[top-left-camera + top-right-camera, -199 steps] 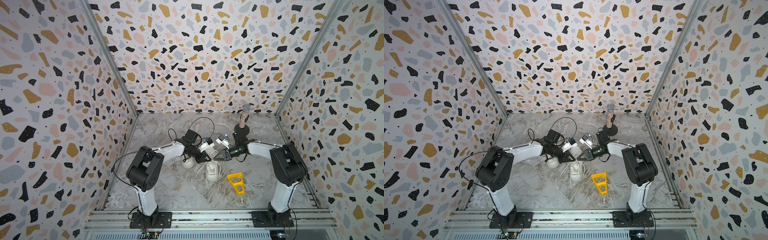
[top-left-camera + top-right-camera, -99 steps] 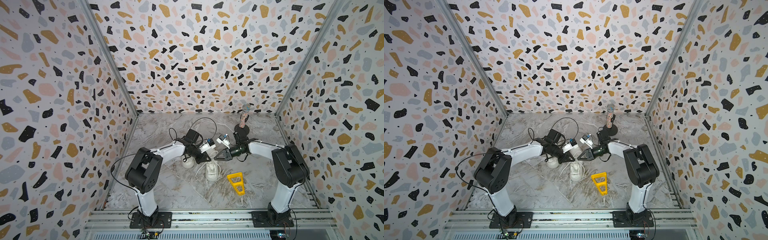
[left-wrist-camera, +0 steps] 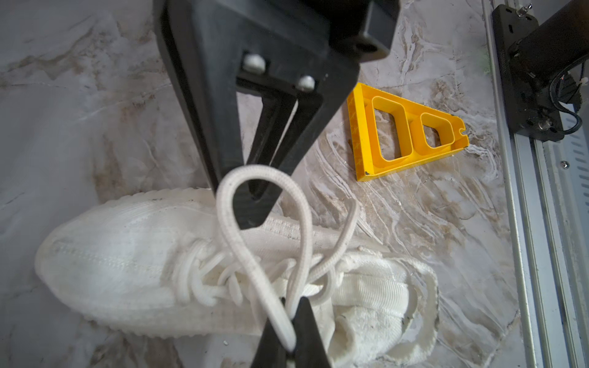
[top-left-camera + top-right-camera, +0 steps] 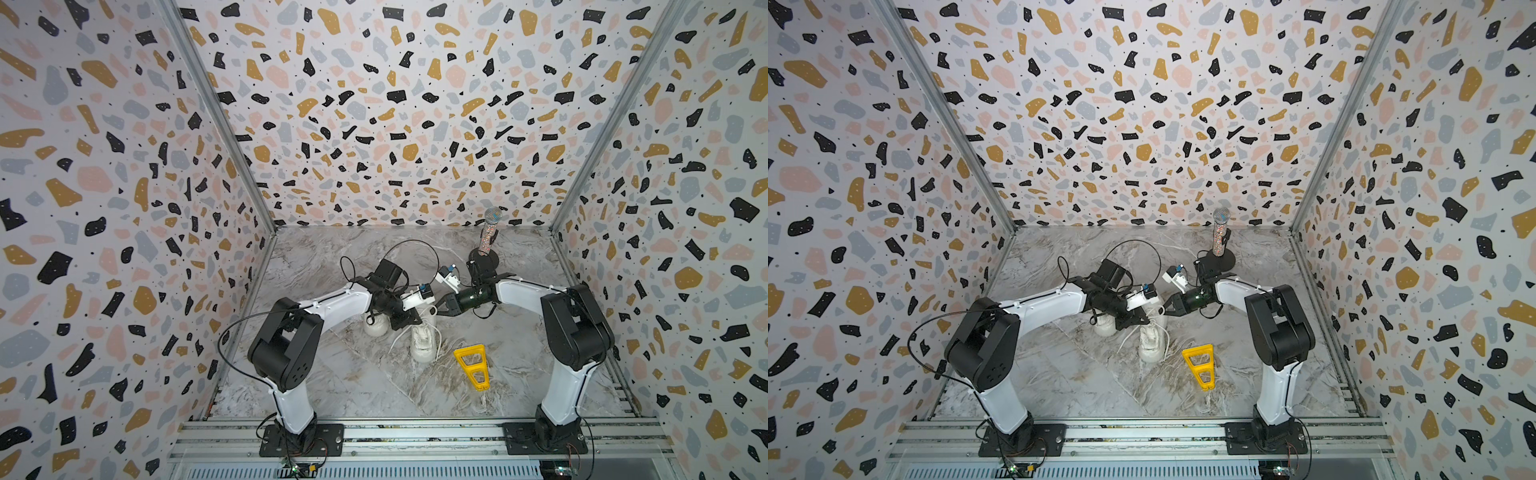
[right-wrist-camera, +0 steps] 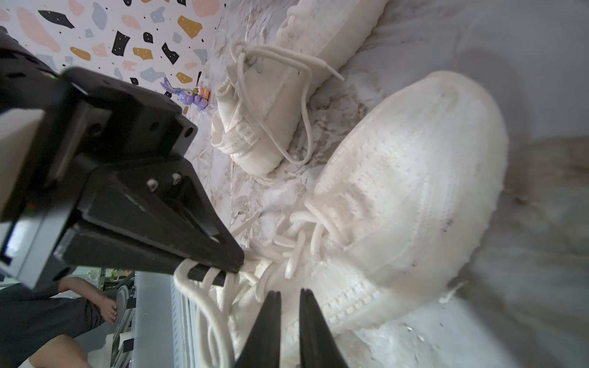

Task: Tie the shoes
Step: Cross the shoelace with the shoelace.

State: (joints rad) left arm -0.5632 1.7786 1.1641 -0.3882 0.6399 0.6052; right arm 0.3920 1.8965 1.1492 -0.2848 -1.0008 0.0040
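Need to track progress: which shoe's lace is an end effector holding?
The shoe beside the yellow triangle: the left end effector pinches its lace loop. The other shoe has its laces lying loose.

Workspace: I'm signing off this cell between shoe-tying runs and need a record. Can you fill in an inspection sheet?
Surface: marbled tabletop, brown scuffs.
Job's things: near shoe not yet tied, its lace loop raised; other shoe beside it, laces trailing.
Clutter: yellow triangular frame; microphone on a stand; purple toy by the wall.
End effectors: left end effector shut on the lace loop; right end effector jaws narrowly apart, nothing seen between them.
Cables: black cable arches free above the surface.
Surroundings: terrazzo walls on three sides; front rail; person beyond it.
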